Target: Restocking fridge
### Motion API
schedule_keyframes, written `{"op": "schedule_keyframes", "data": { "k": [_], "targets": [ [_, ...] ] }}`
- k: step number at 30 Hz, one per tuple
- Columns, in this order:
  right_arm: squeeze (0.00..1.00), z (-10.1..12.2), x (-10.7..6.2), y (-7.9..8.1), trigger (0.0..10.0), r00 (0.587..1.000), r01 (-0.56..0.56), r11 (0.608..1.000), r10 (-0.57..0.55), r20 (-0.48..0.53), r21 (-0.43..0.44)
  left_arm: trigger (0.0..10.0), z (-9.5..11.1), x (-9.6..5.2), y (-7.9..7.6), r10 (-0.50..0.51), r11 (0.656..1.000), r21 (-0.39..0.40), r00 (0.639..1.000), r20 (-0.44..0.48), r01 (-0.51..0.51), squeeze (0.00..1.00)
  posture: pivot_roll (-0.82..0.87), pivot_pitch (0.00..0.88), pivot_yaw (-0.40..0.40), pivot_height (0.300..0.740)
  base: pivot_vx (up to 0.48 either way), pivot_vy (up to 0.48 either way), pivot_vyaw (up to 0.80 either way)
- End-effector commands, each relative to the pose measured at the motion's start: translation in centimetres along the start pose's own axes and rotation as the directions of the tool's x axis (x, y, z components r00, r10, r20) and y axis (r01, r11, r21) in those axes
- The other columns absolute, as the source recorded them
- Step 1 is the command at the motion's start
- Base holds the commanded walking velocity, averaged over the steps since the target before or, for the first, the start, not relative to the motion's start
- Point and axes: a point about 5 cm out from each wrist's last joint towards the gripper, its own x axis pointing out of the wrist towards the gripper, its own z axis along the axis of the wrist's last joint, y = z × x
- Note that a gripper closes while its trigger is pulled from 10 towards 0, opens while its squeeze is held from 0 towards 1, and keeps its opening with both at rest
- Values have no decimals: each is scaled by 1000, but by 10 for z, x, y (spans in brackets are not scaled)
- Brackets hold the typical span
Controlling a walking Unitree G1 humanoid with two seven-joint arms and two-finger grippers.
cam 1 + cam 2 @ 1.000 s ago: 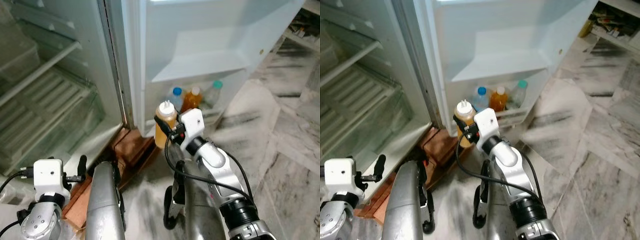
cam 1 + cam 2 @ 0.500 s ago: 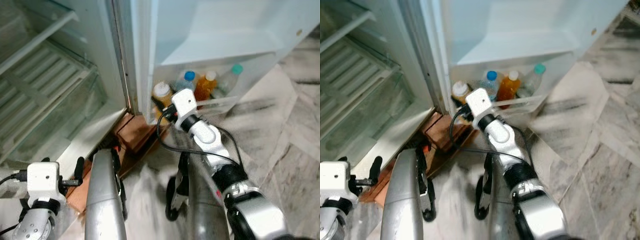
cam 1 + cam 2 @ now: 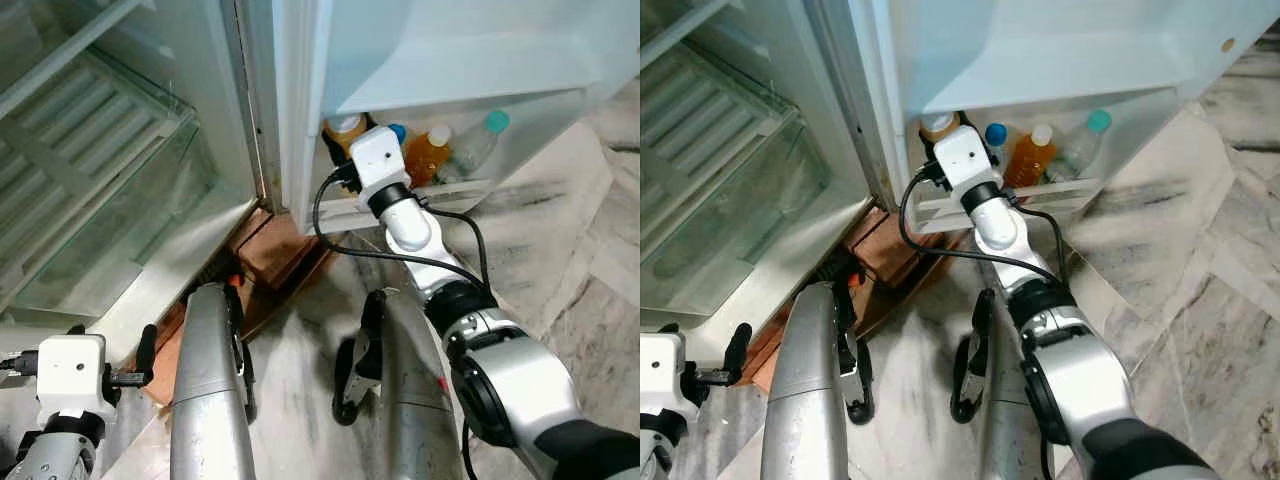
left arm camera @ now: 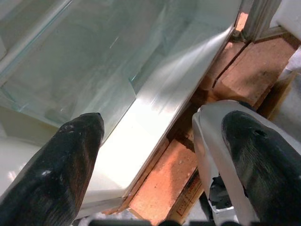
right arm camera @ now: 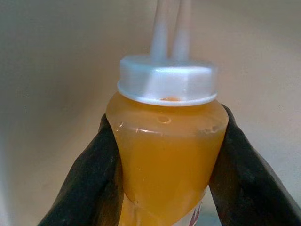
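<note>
the right tool [image 5: 167, 188] is clamped around the shoulders of an orange sauce bottle [image 5: 168, 155], holding it upright just under its white cap, probably so it goes into the fridge door's bottom rack [image 3: 420, 195] standing. just beyond the tool, three capped bottles [image 3: 430, 155] already stand in that rack, so the sauce bottle looks bound for the free end beside them. the left tool [image 4: 162, 155] hangs idle with its fingers wide apart, low by the bricks [image 4: 164, 181] under the fridge.
</note>
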Motion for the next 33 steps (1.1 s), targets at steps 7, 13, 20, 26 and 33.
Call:
{"op": "schedule_keyframes", "data": {
  "k": [7, 13, 20, 26, 33],
  "targets": [
    [0, -7, -5, 14, 10000, 1000, -13, 998, 13, -5, -62, 10000, -3, -21, 7, 23, 999, 38, 999, -43, -22, 0, 328, 458, -56, 540, 0, 0, 0],
    [0, 5, 2, 13, 10000, 998, 30, 992, -21, 67, -125, 10000, -5, -32, 13, 47, 997, 56, 997, -67, -43, 0, 334, 483, -51, 540, 0, 0, 0],
    [0, -6, 2, 11, 10000, 995, 81, 995, -84, -49, -59, 10000, -4, -37, 8, 24, 998, 58, 996, -84, -20, 0, 326, 513, -53, 540, 0, 0, 0],
    [0, -23, -6, 9, 10000, 981, 100, 995, -99, -165, 1, 10000, -5, -40, 8, 27, 998, 53, 995, -94, -22, 0, 332, 521, -61, 540, 0, 0, 0],
    [0, -37, -13, 11, 10000, 960, 108, 992, -86, -267, 69, 10000, -6, -38, 7, 35, 999, 44, 995, -93, -31, 0, 325, 516, -72, 540, 0, 0, 0]
  ]
}}
